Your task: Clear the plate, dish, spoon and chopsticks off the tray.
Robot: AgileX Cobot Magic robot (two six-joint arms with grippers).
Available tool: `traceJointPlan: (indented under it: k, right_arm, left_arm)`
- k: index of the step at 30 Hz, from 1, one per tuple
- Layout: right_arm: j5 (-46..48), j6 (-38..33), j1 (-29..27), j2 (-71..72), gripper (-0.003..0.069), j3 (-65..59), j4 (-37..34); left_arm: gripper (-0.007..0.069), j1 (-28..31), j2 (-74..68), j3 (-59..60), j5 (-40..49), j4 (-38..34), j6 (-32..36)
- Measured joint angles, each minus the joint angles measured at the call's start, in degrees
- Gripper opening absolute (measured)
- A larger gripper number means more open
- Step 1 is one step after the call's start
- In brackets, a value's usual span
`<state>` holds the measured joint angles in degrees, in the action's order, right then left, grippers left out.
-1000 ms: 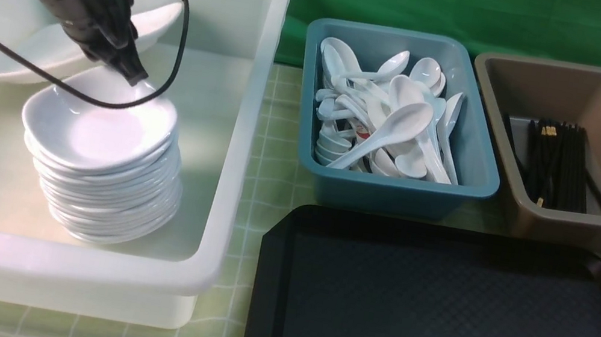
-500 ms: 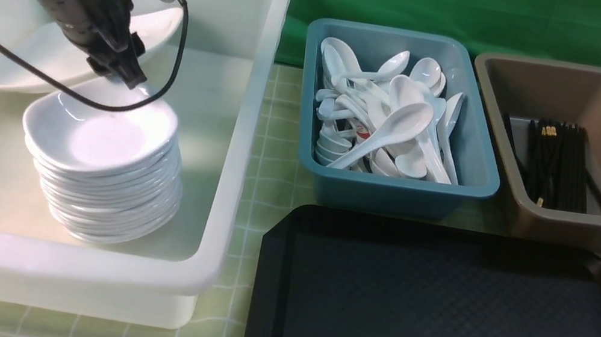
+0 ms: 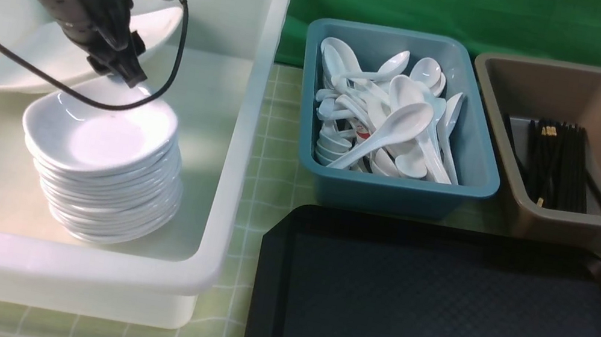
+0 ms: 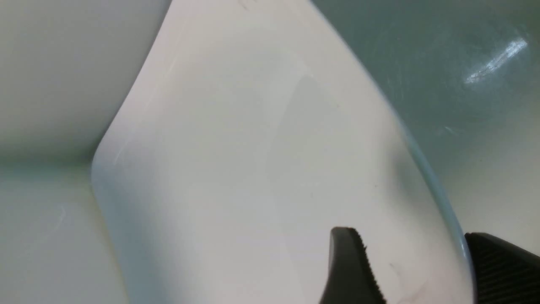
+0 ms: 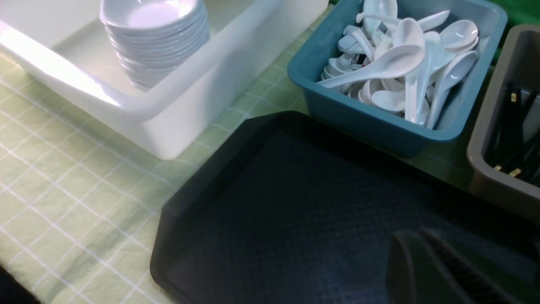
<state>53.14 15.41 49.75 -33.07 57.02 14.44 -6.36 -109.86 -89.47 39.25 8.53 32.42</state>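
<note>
We see the left gripper [image 3: 120, 70] with jaws parted astride the rim of the plate [image 4: 236, 147], which lies tilted in the white tub [image 3: 247, 123], just behind the dish [image 3: 98, 138] topping its stack; the right gripper [image 5: 422, 253], closed, hangs above the tray [image 3: 433, 325]

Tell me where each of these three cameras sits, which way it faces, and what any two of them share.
Front: between the arms, facing forward over tray, spoons and tub; left gripper shows top left.
Left wrist: on the left arm, close above the plate in the tub; both fingertips show, apart.
Right wrist: on the right arm, above the tray, facing the spoons; right gripper shows.
Shared: front and right wrist both see tray, spoons, dish stack.
</note>
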Motion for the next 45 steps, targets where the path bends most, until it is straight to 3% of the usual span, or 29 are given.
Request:
traceJointPlan:
  k: [6,9,12,15,26,30,33,41,45]
  right_arm:
    - [0.0,0.0,0.0,0.0,0.0052,0.0,-0.7]
    - [0.0,0.0,0.0,0.0,0.0054,0.0,-0.9]
    - [0.0,0.0,0.0,0.0,0.0055,0.0,-1.2]
    - [0.0,-0.3,0.0,0.0,0.0056,0.0,-1.8]
    - [0.0,-1.4,0.0,0.0,0.0058,0.0,-2.4]
    - [0.0,-1.5,0.0,0.0,0.0062,0.0,-2.4]
    - [0.0,-1.5,0.0,0.0,0.0067,0.0,-2.4]
    - [0.0,-1.5,0.0,0.0,0.007,0.0,-1.3]
    - [0.0,-1.5,0.0,0.0,0.007,0.0,-1.3]
  left_arm:
    - [0.0311,0.0,0.0,0.0,-0.1,-4.7,0.3]
    - [0.0244,0.0,0.0,0.0,-0.4,-7.0,0.9]
    - [0.0081,0.0,0.0,-0.1,-0.6,-9.3,1.4]
    - [0.002,0.0,0.0,-0.1,-0.6,-9.4,1.6]
    - [0.0014,-0.1,7.4,-0.1,0.2,-10.2,-1.0]
    - [0.0014,-0.1,17.6,2.9,1.9,-15.3,-1.2]
    - [0.0014,-0.1,27.4,9.5,-1.4,-21.1,-0.2]
    - [0.0015,-5.1,64.6,43.8,-15.4,-44.6,11.2]
    - [0.0015,-6.8,76.8,54.1,-19.9,-48.1,12.6]
